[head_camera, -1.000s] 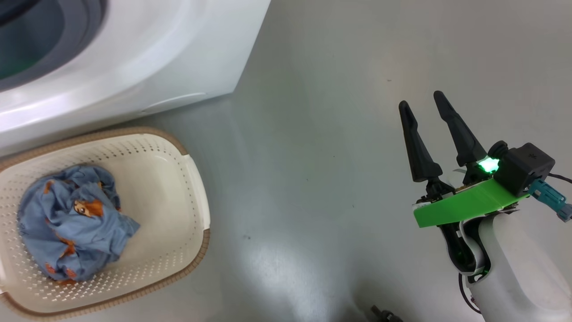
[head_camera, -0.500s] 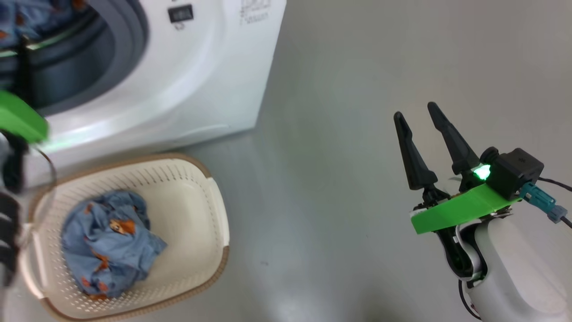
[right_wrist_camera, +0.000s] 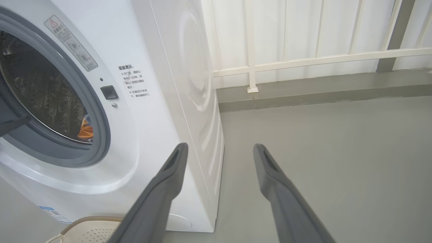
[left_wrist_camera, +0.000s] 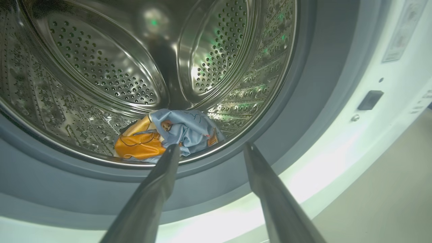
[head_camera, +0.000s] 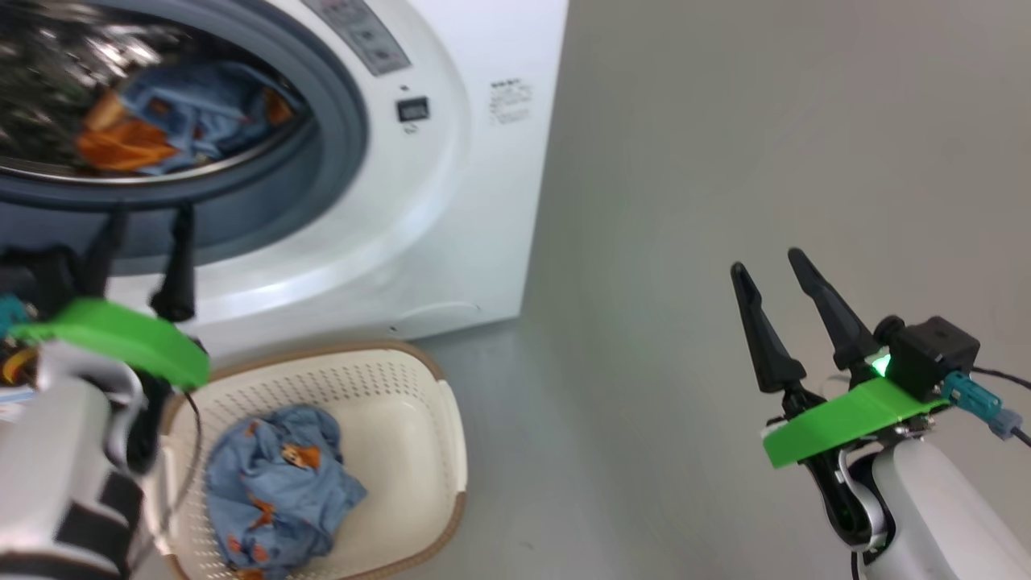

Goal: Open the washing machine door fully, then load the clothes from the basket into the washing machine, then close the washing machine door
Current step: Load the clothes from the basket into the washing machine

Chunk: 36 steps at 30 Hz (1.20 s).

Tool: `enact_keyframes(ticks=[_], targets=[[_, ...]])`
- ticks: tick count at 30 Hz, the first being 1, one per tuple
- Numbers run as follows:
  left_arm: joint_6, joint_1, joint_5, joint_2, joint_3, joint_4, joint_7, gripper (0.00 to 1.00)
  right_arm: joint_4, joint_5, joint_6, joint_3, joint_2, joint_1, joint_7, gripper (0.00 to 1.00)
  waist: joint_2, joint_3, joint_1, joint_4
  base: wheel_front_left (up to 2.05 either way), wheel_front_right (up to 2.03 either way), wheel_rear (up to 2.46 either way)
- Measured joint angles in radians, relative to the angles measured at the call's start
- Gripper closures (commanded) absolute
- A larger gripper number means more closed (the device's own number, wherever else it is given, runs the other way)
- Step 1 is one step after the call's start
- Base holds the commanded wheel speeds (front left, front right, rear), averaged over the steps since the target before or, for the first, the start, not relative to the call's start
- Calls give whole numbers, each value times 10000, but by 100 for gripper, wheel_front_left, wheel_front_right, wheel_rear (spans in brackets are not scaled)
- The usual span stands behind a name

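Note:
The washing machine [head_camera: 451, 161] stands with its round opening uncovered; its door is out of view. One piece of the clothes [head_camera: 161, 121], light blue and orange, lies at the bottom of the steel drum [left_wrist_camera: 101, 67]. My left gripper [head_camera: 153, 211] hangs open and empty just outside the grey rubber ring [left_wrist_camera: 303, 101], pointing at that piece [left_wrist_camera: 175, 135]. Below it sits the basket [head_camera: 435, 419] with another crumpled blue piece [head_camera: 278, 491] inside. My right gripper [head_camera: 767, 264] is open and empty over the floor, well right of the machine.
Grey floor [head_camera: 685, 161] stretches to the right of the machine. In the right wrist view a white railed wall [right_wrist_camera: 303, 50] with a low grey kerb [right_wrist_camera: 320, 91] stands behind. The basket's rim [right_wrist_camera: 87, 222] sits close against the machine's front.
The head view has swung up toward the machine, bringing the drum and the piece in it into sight. My left gripper now shows whole, open before the opening. The right arm has risen a little.

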Motion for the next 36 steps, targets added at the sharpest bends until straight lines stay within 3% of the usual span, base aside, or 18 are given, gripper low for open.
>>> enact_keyframes(ticks=[19, 36], targets=[[832, 4455, 1030, -767, 1131, -3542, -17, 0, 196, 301, 0, -94, -274, 889, 2, 0, 0, -1901, 2, 1280, 0, 0, 0], [1195, 5995, 1455, -1028, 1685, -4855, -17, 0, 251, 380, 0, -40, -408, 1282, 2, 0, 0, -2535, 3, 1536, 0, 0, 0]])
